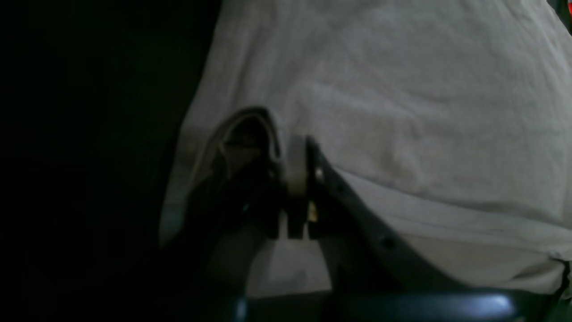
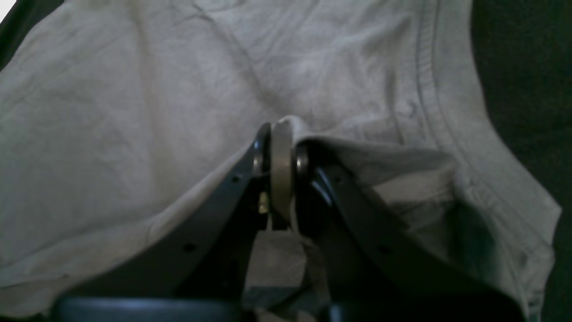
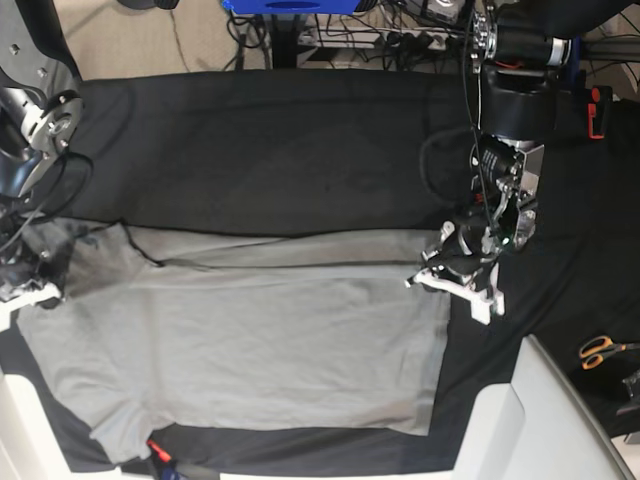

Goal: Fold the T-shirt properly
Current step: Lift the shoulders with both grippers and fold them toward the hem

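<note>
The grey T-shirt (image 3: pixel 250 340) lies spread on the black table cloth (image 3: pixel 280 160), with its far edge folded over in a long strip. My left gripper (image 3: pixel 440 275) is at the shirt's far right corner. In the left wrist view the left gripper (image 1: pixel 295 156) is shut on a pinched fold of the T-shirt (image 1: pixel 424 112). My right gripper (image 3: pixel 40 285) is at the shirt's left end, by the sleeve. In the right wrist view the right gripper (image 2: pixel 281 152) is shut on a raised fold of the T-shirt (image 2: pixel 134 112), next to a stitched hem (image 2: pixel 447 112).
Orange-handled scissors (image 3: pixel 600 350) lie at the right edge. A white surface (image 3: pixel 520 420) stands at the front right corner. A small red object (image 3: pixel 155 448) shows at the shirt's near left edge. Cables and a blue stand (image 3: pixel 290 8) are behind the table.
</note>
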Tool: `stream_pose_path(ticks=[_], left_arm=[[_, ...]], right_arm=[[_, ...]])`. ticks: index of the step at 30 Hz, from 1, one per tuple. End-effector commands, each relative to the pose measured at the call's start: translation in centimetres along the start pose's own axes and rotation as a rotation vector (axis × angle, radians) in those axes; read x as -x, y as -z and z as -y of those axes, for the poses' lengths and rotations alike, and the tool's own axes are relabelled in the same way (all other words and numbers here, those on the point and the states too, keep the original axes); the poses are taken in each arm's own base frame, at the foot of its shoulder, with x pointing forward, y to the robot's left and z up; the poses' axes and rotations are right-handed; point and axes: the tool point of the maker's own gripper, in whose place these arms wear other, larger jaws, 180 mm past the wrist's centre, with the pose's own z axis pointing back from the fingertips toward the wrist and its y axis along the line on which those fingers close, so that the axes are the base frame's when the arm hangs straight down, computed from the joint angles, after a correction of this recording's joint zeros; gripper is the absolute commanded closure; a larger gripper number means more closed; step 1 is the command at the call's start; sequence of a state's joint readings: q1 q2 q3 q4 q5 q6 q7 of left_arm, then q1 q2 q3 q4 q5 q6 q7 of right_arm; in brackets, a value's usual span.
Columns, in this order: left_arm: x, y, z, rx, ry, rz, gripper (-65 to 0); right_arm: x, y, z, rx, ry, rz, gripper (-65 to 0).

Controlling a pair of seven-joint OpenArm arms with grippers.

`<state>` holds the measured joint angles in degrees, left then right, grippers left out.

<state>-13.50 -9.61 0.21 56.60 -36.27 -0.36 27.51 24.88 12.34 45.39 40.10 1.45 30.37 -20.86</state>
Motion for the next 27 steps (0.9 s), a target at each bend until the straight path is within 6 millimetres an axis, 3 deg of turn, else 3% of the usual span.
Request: stream_pose_path(ticks=[1,3,16,27], left_arm=[[-2.4,0.1,1.7,0.036,0.026,0.061,0.0],[-2.3,0.3,2.4,0.046,0.056,0.072,0.0],[-2.0,1.1,1.8,0.025,0.037,0.091,0.0],[-4.5,1.1,2.5,0.037,0.04,0.148,0.0]], right_arm=[[-3.4,-0.4,0.7,0.026,0.011,0.086,-0.2],[-3.3,-0.4,1.1,0.049,0.025,0.086,-0.2],[-3.4,-0.4,1.2,0.053,0.029,0.088,-0.2],[-3.9,-0.5,1.2,0.053,0.027,0.12,0.0]])
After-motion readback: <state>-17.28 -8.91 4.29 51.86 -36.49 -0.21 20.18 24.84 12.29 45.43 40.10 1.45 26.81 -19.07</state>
